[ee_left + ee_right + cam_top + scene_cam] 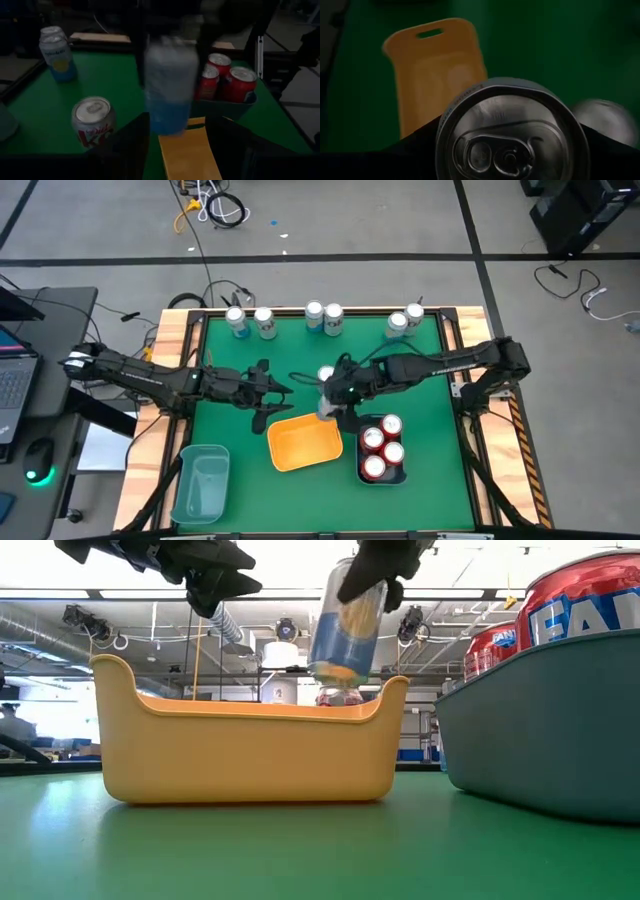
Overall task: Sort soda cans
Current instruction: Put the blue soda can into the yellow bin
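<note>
My right gripper (335,402) is shut on a silver can with a blue lower band (345,625), held in the air over the far right end of the yellow bin (305,442). My left gripper (266,395) hovers open just left of it, above the table, touching nothing. A silver Diet Coke can (326,374) stands on the mat beyond the bin. Four red cans (383,448) stand in the dark bin (400,476). Several silver cans (264,322) stand along the far edge. My right gripper pinches the silver can between its two fingers on the upper part of its body (368,590), coming from above and pointing down; its wrist view looks onto the can's top (512,135). The can is lifted clear, slightly tilted, its bottom (335,672) just above the yellow bin's rim.
An empty teal bin (203,483) sits at the near left. The yellow bin (245,755) and the dark bin (560,730) stand side by side with a narrow gap. Wooden rails (175,340) border the green mat. A laptop (15,375) lies off the table's left.
</note>
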You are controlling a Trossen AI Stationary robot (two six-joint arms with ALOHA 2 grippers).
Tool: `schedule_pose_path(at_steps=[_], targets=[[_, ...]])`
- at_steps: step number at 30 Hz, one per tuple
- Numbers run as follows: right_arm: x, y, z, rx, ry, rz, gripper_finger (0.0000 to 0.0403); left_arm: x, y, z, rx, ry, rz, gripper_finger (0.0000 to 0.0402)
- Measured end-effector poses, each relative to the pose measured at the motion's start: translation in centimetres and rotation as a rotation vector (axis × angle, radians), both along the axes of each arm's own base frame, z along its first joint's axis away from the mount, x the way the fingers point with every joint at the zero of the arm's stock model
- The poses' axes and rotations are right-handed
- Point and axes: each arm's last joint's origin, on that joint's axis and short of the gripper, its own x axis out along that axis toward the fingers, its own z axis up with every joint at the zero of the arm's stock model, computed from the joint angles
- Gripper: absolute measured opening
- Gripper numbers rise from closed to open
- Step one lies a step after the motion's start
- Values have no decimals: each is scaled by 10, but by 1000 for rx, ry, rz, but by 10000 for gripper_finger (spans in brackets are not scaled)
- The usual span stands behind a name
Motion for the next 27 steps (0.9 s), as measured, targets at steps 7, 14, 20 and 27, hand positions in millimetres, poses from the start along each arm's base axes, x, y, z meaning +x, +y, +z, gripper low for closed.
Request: schedule_pose_path(at_steps=[7,14,20,27], targets=[[21,9,-29,14,38,42,287,0,3,-1,8,4,27,197],[36,15,-65,35,119,69,287,1,4,-2,3,19,12,197],[40,16,-74,26,130,64,287,2,4,-5,8,38,11,197],[42,14,-76,7,121,57,287,3,3,-6,9,41,10,197]])
